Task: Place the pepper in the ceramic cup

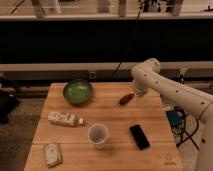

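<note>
Lying on the wooden table point(112, 112) toward its far right part, at about 1 o'clock from the table's middle, the dark red pepper point(126, 99) rests on the bare wood, tilted so that one end points toward 2 o'clock. The gripper point(137, 92) sits low over the table just beside that end, at the pepper's 2 o'clock, but whether it touches the pepper, or how wide it stands, cannot be told. The white arm point(175, 92) bends up from the gripper and runs off toward 4 o'clock. The ceramic cup point(98, 135) stands upright well apart from the pepper, at its 7 o'clock, near the front edge. A black phone point(139, 136) lies flat at the cup's 3 o'clock. A green bowl point(77, 91) sits at the pepper's 9 o'clock, a white bottle point(64, 118) lies on its side at the cup's 10 o'clock, and a small pale packet point(51, 153) lies at the cup's 8 o'clock, by the front left corner.
</note>
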Motion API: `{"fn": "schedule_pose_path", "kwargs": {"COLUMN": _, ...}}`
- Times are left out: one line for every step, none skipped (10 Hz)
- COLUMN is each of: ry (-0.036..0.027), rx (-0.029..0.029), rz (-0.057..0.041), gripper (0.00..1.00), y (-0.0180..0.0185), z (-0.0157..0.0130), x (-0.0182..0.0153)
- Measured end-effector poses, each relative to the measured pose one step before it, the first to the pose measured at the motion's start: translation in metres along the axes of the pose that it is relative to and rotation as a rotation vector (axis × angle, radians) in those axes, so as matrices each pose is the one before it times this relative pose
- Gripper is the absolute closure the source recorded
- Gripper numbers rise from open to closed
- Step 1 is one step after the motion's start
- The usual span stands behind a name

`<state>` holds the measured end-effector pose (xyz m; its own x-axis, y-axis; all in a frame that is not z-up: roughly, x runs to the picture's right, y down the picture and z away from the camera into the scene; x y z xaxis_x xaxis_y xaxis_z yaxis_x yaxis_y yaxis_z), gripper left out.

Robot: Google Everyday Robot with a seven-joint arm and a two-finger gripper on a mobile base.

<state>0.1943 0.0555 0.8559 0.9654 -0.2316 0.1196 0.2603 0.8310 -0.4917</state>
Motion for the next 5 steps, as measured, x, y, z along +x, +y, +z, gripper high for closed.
{"fn": "schedule_pose_path", "kwargs": {"ry": -0.0079, "rx": -0.00853, "rz": -0.01889, "gripper": 0.2, "y": -0.00541, "z": 0.00675, "x": -0.00423}}
{"fn": "schedule_pose_path", "kwargs": {"ry": -0.00236, "rx": -0.00885, "rz": -0.0101, "gripper": 0.2, "y": -0.00208, "z": 0.00463, "x": -0.00179}}
{"fn": "schedule_pose_path", "kwargs": {"ry": -0.00458, "rx": -0.00784, "rz": -0.01193, "gripper": 0.2, "y": -0.00291, "z": 0.00437, "x": -0.00162}}
{"fn": "schedule_pose_path", "kwargs": {"ry": -0.0074, "rx": -0.01192, "rz": -0.01539, "gripper": 0.2, "y": -0.00251, "z": 0.00554, "x": -0.00174}}
{"fn": "schedule_pose_path", "kwargs": {"ry": -0.00498, "rx": -0.01475, "rz": -0.01457, "gripper": 0.2, "y": -0.00308, "z": 0.00846, "x": -0.00023}}
